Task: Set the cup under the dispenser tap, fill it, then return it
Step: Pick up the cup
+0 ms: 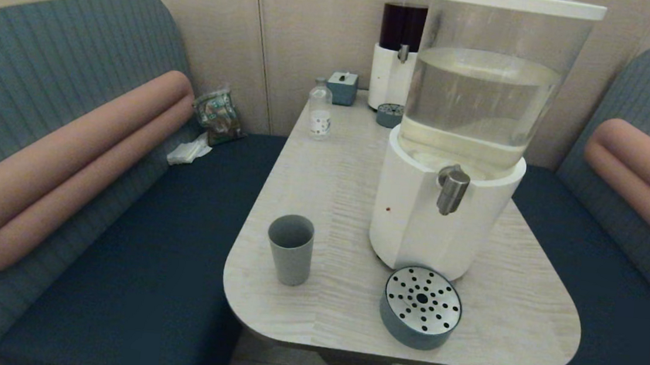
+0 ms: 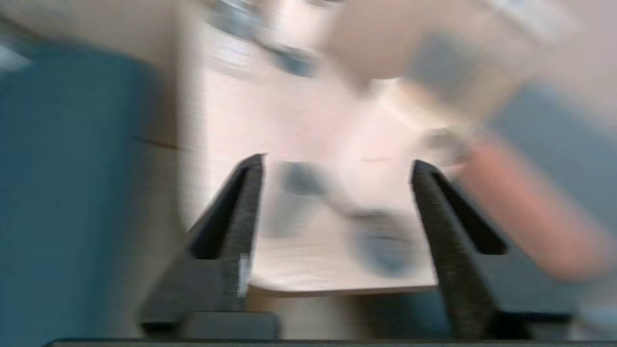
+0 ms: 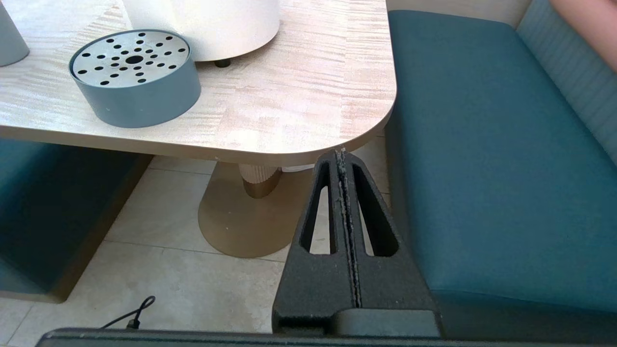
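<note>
Cup axis: you see the cup standing upright on the bench, long axis vertical, open mouth up, narrower base down.
Cup look: plain matte grey-blue, tapered, no handle; the inside looks dark and you cannot tell from the head view whether anything is in it.
Cup place: near the bench's front left corner, well apart from the dispenser tap and to the robot's left of the round drip tray; only its edge shows in the right wrist view.
Tap: a short brushed-steel spout with a rounded knob top, pointing down from the white base of the big dispenser, whose clear tank holds clear liquid.
Drip tray: a grey-blue ring with a perforated steel top, on the bench just in front of the dispenser base, roughly below the tap.
Left end effector: fingers spread wide, nothing between them; its view is smeared, with the bench edge and the cup ahead of it.
Right end effector: fingers pressed together on nothing, low beside the bench's front right corner, above the floor next to the blue seat.
</note>
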`<state>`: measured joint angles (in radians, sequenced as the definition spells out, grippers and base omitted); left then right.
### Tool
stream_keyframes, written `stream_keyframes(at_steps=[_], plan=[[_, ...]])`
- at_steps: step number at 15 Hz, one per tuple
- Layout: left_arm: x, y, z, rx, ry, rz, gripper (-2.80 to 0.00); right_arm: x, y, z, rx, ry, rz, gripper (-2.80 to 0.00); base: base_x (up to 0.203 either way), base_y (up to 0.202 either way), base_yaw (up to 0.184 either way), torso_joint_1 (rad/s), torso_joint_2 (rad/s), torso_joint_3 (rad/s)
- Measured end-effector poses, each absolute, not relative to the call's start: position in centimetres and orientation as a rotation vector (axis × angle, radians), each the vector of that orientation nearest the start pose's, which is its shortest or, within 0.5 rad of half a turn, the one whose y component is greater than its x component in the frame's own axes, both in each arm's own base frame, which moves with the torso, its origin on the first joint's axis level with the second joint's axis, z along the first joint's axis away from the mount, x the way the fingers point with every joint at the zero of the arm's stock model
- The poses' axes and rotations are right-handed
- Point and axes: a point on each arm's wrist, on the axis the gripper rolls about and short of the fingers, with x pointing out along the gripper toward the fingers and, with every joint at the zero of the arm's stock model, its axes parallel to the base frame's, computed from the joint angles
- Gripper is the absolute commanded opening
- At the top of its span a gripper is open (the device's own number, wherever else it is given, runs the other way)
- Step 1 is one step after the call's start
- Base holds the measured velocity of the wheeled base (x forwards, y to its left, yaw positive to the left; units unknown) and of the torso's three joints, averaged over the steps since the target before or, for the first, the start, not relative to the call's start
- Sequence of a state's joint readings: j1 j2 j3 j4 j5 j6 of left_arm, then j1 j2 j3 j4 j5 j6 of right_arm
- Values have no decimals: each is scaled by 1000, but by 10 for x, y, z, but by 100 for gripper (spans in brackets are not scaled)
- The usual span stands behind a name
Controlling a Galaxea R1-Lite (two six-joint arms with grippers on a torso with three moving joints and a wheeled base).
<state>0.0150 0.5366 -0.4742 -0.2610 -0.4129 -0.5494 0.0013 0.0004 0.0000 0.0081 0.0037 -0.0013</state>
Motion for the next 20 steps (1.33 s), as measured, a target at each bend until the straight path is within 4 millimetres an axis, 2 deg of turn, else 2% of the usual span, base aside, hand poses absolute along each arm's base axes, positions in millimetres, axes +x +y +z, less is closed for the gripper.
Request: stream_keyframes(at_steps=[2, 4, 7, 12, 16, 20], plan=[[31, -12, 241, -498, -38, -596, 0, -23, 0, 75, -1, 9, 5, -280, 0, 0, 0, 0, 0, 0], [46, -14, 237, -334, -43, -675, 0, -23, 0, 75, -2, 9, 4, -280, 0, 0, 0, 0, 0, 0], [75, -14, 221, -28, -73, -701, 0, -23, 0, 75, -1, 8, 4, -280, 0, 0, 0, 0, 0, 0], [121, -15, 188, 208, -10, -720, 0, -23, 0, 75, -1, 8, 4, -280, 0, 0, 0, 0, 0, 0], [168, -15, 157, 317, 64, -800, 0, -23, 0, 75, -1, 8, 5, -280, 0, 0, 0, 0, 0, 0], [215, -18, 122, 262, 110, -934, 0, -23, 0, 75, -1, 8, 5, -280, 0, 0, 0, 0, 0, 0]])
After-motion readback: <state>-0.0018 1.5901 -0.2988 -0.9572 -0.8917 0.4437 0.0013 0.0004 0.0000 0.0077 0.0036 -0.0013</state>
